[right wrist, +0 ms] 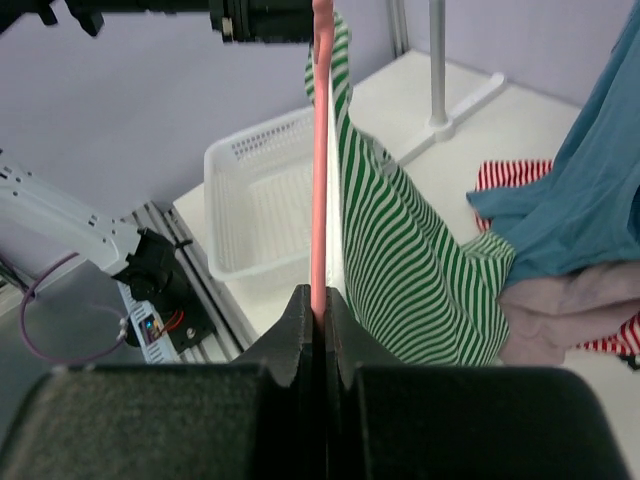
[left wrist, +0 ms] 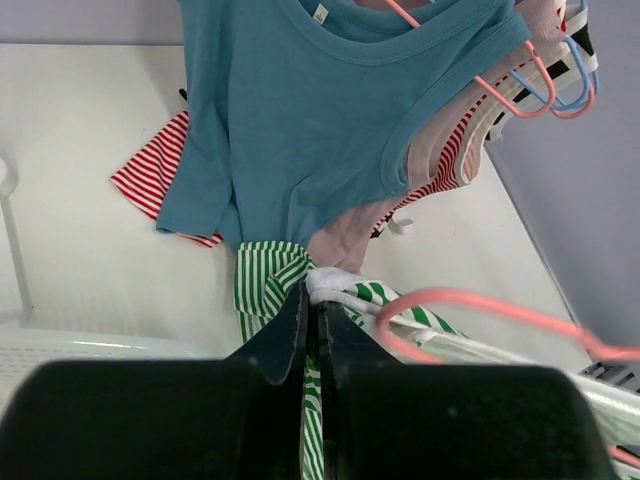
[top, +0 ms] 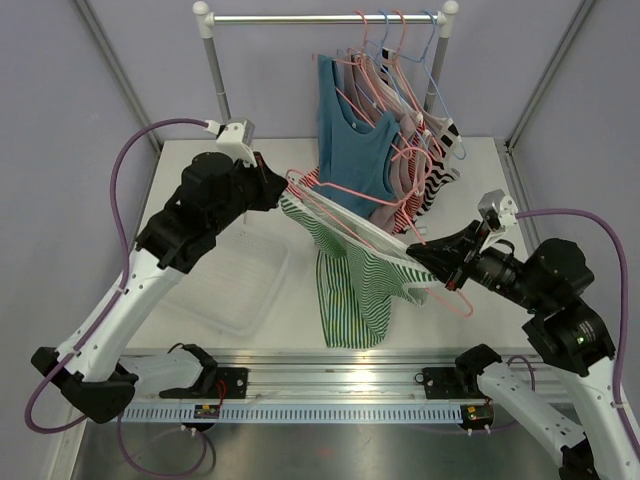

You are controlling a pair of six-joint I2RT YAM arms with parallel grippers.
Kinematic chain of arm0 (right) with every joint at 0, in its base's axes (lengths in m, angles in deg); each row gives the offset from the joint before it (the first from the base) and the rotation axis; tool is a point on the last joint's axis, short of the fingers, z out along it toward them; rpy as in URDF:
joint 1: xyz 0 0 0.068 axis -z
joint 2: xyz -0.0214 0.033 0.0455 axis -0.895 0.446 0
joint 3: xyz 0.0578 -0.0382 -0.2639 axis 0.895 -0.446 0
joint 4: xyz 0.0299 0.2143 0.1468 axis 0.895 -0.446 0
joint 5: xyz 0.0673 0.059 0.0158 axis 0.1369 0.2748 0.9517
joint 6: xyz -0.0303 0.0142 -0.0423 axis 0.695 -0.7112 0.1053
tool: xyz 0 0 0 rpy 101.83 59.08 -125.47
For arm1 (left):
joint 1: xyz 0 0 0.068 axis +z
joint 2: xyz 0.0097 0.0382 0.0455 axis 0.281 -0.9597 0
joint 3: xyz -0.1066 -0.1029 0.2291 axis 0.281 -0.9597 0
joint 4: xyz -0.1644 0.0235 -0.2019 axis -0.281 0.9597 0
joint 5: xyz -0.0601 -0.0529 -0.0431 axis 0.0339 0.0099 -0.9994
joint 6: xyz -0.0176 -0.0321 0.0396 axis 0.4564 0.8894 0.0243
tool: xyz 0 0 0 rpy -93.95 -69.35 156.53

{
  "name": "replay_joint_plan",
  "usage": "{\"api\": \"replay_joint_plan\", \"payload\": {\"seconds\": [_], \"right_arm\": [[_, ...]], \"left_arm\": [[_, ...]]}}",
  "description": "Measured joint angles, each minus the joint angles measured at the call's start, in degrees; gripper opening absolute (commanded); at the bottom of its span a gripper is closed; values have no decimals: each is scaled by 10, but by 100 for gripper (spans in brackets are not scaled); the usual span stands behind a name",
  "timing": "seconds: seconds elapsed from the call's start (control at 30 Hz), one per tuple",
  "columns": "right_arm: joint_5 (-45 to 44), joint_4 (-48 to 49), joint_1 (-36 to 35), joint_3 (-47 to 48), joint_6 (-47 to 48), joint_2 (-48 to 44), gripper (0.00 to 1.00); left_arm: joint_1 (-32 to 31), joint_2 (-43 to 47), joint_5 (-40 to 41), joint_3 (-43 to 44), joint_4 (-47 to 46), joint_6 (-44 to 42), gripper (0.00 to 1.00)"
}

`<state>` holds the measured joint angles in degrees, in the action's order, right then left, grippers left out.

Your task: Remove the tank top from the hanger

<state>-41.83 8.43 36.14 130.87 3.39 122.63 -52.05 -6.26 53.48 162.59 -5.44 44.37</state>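
Left fingers (left wrist: 288, 335) are pressing together on a white-edged fold of the green-striped tank top (top: 352, 285), just left of centre in the overhead view. Right fingers (right wrist: 298, 325) are clamping shut on the thin wire of the pink hanger (right wrist: 320, 150), at right of centre in that view.

Between the two arms the tank top's upper edge is stretching as a taut diagonal from upper left to lower right. Its striped body is drooping below that line towards the front edge of the bench (top: 480, 180); whether the hem is touching the surface cannot be told.

Close behind the stretched edge, a blue top (top: 350, 140) and other garments are hanging from the rack rail (top: 300, 18), crowding the upper centre. In the overhead view their lower hangers are overlapping the held one.

A white basket (top: 240, 285) is sitting just left of the drooping cloth, its near rim beside the striped hem.

Bare bench is showing to the right of the stripes, between the cloth and the right arm. More is showing at upper left, beside the rack's post (top: 215, 80).
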Motion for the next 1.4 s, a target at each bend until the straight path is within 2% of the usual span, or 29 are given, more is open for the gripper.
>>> {"api": "replay_joint_plan", "payload": {"seconds": [0.3,0.4,0.53,0.73,0.87,1.03,1.07,1.1,1.17,1.2,1.23,1.3,1.33,1.4], "right_arm": [[-2,104,0,-26,-13,-38,0],[1,170,0,-57,-36,-46,0],[7,323,0,-111,-90,-30,0],[-16,605,0,-184,-167,44,0],[-80,675,0,-202,-181,79,0],[-152,876,0,-285,-207,96,0],[-154,876,0,-284,-205,99,0],[-153,835,0,-267,-202,100,0],[-155,706,0,-196,-186,114,0],[-161,628,0,-141,-173,127,0],[-168,559,0,-87,-159,142,0],[-184,455,0,-4,-135,165,0],[-196,413,0,21,-127,173,0],[-223,337,0,51,-118,186,0]], "left_arm": [[16,23,-64,-13,0,9,0],[21,35,-110,-37,-32,11,0],[-4,75,-196,-145,-139,23,0],[-150,90,-260,-300,-245,11,0],[-167,91,-242,-356,-247,5,0],[-165,118,-202,-397,-241,3,0],[-165,121,-189,-402,-236,3,0],[-165,122,-176,-402,-225,3,0],[-165,121,-153,-402,-207,3,5],[-165,121,-143,-402,-196,3,11],[-165,121,-134,-400,-184,1,25],[-165,121,-115,-393,-156,-2,37],[-165,121,-105,-385,-140,-2,60],[-165,121,-89,-366,-113,-6,74]]}}
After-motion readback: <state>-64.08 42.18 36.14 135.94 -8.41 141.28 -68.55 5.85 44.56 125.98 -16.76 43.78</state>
